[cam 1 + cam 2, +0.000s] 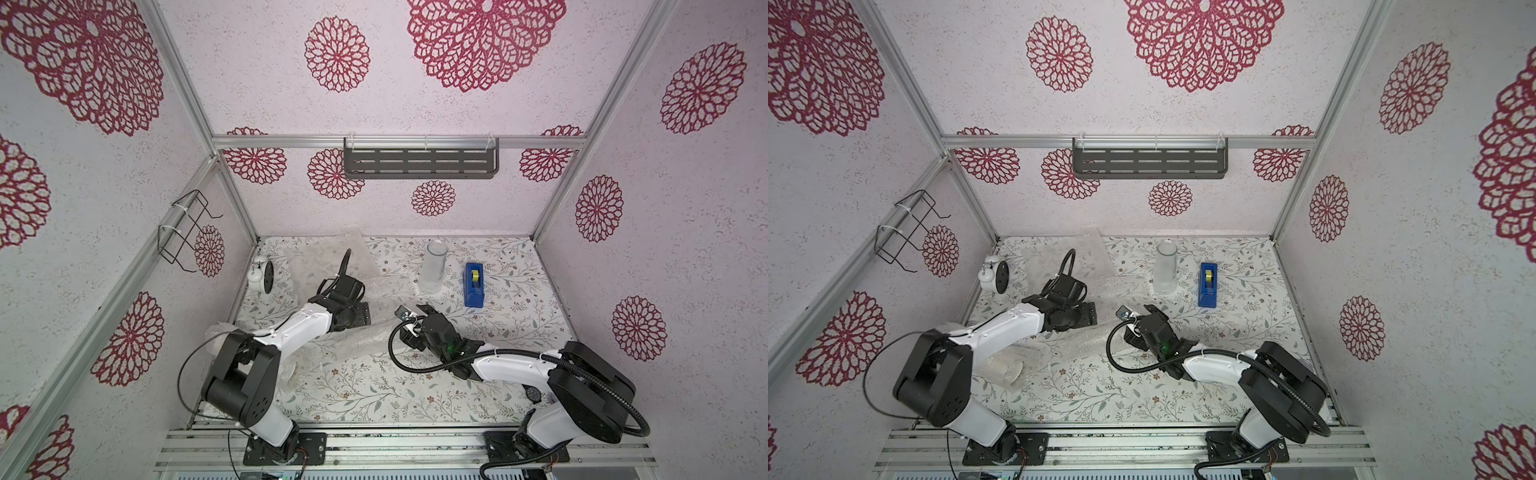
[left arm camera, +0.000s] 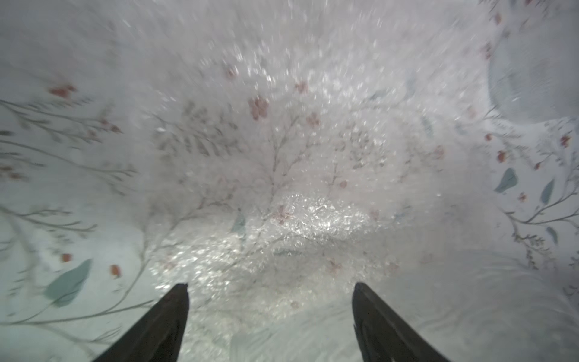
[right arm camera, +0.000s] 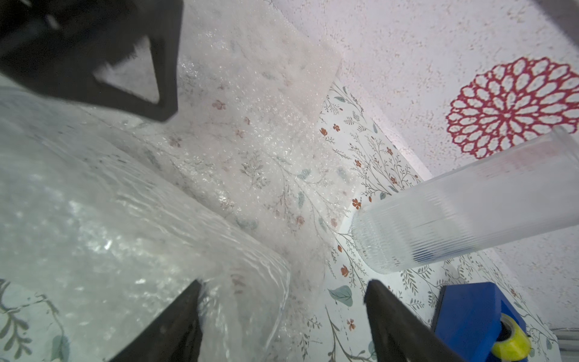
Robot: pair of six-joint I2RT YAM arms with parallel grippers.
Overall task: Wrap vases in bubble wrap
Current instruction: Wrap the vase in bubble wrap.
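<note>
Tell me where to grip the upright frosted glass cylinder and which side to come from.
Grip the frosted glass cylinder around its straight mid-body, jaws level, probably with the open right gripper coming from the near side. It stands upright with round walls; the tape dispenser stands to its right, bubble wrap lies by its left.

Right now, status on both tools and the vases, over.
Left tool open, above bubble wrap. Right tool open, near bubble wrap's edge. Frosted vase upright, unwrapped. Tape dispenser beside it, apart.

The frosted glass cylinder (image 1: 433, 268) stands upright, blue tape dispenser (image 1: 475, 286) just beside at three o'clock, bubble wrap (image 1: 311, 262) at nine.
</note>
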